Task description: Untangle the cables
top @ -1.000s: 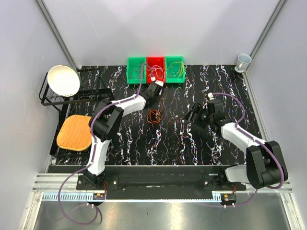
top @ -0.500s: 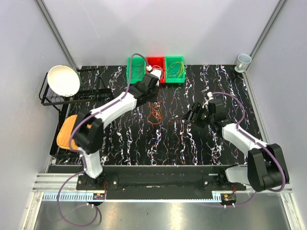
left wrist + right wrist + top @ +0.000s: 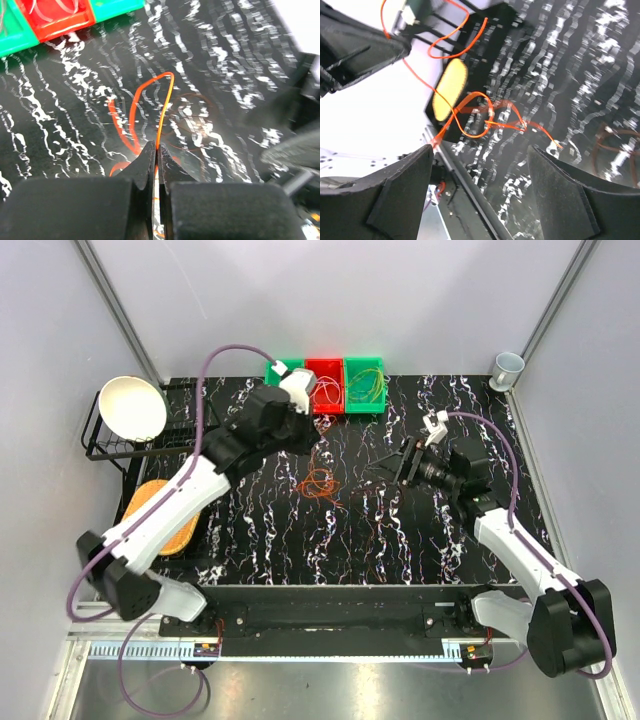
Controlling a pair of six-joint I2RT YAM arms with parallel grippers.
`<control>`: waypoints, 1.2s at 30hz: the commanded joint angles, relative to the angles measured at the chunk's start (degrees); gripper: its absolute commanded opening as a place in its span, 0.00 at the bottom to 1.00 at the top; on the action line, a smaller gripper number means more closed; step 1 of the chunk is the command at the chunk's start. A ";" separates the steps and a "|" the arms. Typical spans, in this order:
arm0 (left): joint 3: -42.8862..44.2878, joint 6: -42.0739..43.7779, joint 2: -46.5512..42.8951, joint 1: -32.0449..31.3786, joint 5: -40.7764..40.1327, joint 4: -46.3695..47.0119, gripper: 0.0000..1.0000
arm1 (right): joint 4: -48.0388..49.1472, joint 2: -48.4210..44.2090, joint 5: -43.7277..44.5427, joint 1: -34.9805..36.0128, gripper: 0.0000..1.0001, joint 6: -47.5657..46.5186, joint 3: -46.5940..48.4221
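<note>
A tangle of thin orange cables (image 3: 319, 483) hangs above the black marbled table, mid-left. My left gripper (image 3: 303, 443) hangs above it, shut on one orange cable (image 3: 168, 100) that loops up out of the closed jaws (image 3: 157, 150). A hair-thin brown loop (image 3: 192, 119) lies just beyond. My right gripper (image 3: 393, 470) is open and empty, right of the tangle, facing it. In the right wrist view the orange cables (image 3: 472, 120) hang between and beyond its spread fingers (image 3: 480, 150). More cables lie in the bins.
Three bins stand at the table's back: green (image 3: 278, 375), red (image 3: 325, 372), green (image 3: 364, 383). A rack (image 3: 110, 448) with a white bowl (image 3: 132, 408) and a yellow mat (image 3: 160, 515) is at the left. A cup (image 3: 508, 367) is at the back right.
My left arm has risen and swung back to the left, drawing the orange tangle up from the table. The right gripper has lifted and turned toward the tangle.
</note>
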 commanded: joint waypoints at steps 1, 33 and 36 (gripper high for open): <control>-1.83 -1.13 -5.90 0.15 5.43 0.15 0.00 | 6.14 -0.08 -3.91 2.20 0.82 3.01 3.53; -2.36 -16.77 -14.08 0.24 -8.18 4.20 0.00 | 9.30 9.59 4.88 24.96 0.80 -5.69 5.38; -1.65 -18.70 -13.64 0.77 -8.80 4.02 0.00 | 8.35 10.56 5.75 26.37 0.80 -7.79 6.95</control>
